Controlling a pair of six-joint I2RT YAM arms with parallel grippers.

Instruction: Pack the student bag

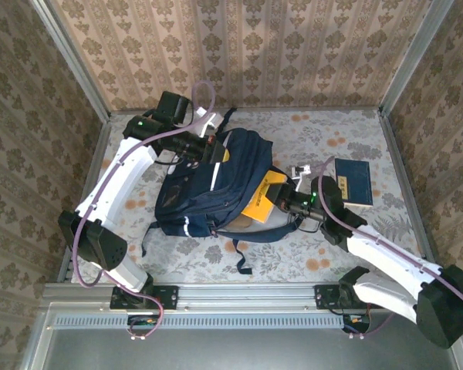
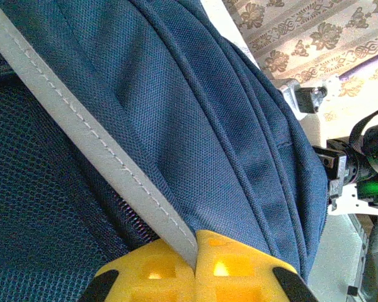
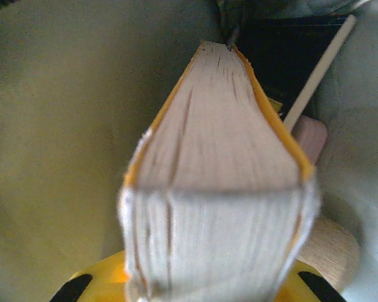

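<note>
Your student bag (image 1: 208, 189) lies flat near the middle of the tabletop (image 1: 332, 131), a little toward 9 o'clock. Your left hand (image 2: 195, 255) is at the bag's 12 o'clock edge, its yellow fingers (image 2: 239, 267) pressed together on the pale stripe (image 2: 82, 126) and pinching it. Your right hand (image 1: 284, 202) is at the bag's 4 o'clock side, clamped on a yellow book (image 3: 217, 189) whose far end reaches into the bag's open mouth with pale lining on both sides, while a blue book (image 1: 353, 181) lies on the tabletop at the bag's 3 o'clock, close beside the right arm.
</note>
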